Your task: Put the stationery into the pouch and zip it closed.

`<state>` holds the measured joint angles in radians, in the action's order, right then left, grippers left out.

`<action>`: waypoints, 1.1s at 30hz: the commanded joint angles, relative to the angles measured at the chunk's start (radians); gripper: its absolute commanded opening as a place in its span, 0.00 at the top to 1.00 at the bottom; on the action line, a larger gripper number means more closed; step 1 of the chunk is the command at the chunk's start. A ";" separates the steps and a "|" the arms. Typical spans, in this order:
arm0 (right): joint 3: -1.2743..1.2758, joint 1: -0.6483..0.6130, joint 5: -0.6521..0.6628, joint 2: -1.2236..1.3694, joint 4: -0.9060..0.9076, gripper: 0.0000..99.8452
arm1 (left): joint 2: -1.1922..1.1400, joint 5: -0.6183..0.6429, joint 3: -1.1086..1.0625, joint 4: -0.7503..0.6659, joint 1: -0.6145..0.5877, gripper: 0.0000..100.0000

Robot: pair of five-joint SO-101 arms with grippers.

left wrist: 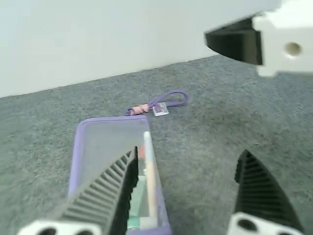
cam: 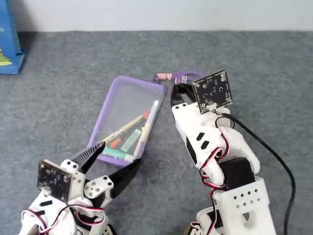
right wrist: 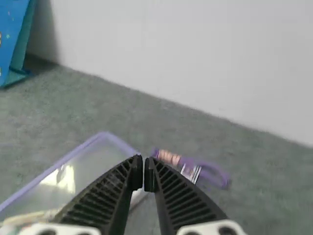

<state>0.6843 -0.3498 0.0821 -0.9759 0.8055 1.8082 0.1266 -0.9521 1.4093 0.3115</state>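
A clear pouch with a purple rim (cam: 122, 100) lies flat on the grey carpet, with pens, a pencil and other stationery (cam: 131, 134) inside along its right side. Its purple zip cord with a pink bead (cam: 171, 77) trails from the far corner. My left gripper (cam: 121, 152) is open and straddles the pouch's near end. Seen from the left wrist, that gripper (left wrist: 188, 164) hangs over the pouch (left wrist: 105, 142), with the cord (left wrist: 161, 103) beyond. My right gripper (cam: 178, 92) is shut beside the far right corner; in its own view its tips (right wrist: 143, 169) are just short of the cord (right wrist: 195, 169).
A blue box (cam: 9, 46) stands at the far left by the wall. A black cable (cam: 274, 152) runs down the right arm's side. Open carpet lies around the pouch on the left and far right.
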 commanded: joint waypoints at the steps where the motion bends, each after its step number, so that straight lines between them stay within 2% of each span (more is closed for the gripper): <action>1: -0.008 0.004 -0.044 -0.022 0.096 0.99 | 0.014 0.006 0.030 -0.020 -0.095 0.69; 3: -0.011 0.005 -0.054 -0.025 0.159 0.99 | 0.014 0.005 0.033 -0.020 -0.161 0.71; 5: -0.011 0.005 -0.054 -0.047 0.223 0.99 | 0.014 0.005 0.035 -0.020 -0.219 0.76; 8: -0.008 0.005 -0.052 -0.119 0.320 0.99 | 0.014 -0.011 0.025 -0.043 -0.295 0.91; 10: -0.005 0.005 -0.052 -0.186 0.378 0.99 | 0.014 -0.084 0.004 -0.046 -0.324 0.99; 14: 0.044 0.010 -0.051 -0.328 0.463 0.99 | 0.014 -0.144 -0.074 -0.048 -0.371 0.99; 21: 0.334 0.162 -0.046 -0.595 0.424 0.99 | 0.014 -0.216 -0.255 -0.086 -0.417 0.99; 27: 0.534 0.202 0.005 -0.820 0.424 0.99 | 0.014 -0.221 -0.432 -0.183 -0.425 0.99; 33: 0.652 0.202 0.003 -0.829 0.397 0.99 | 0.014 -0.219 -0.579 -0.275 -0.423 0.98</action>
<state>1.3165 -0.1611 0.0744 -1.8059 1.2367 1.8098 -0.0852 -1.5044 1.1930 -0.1074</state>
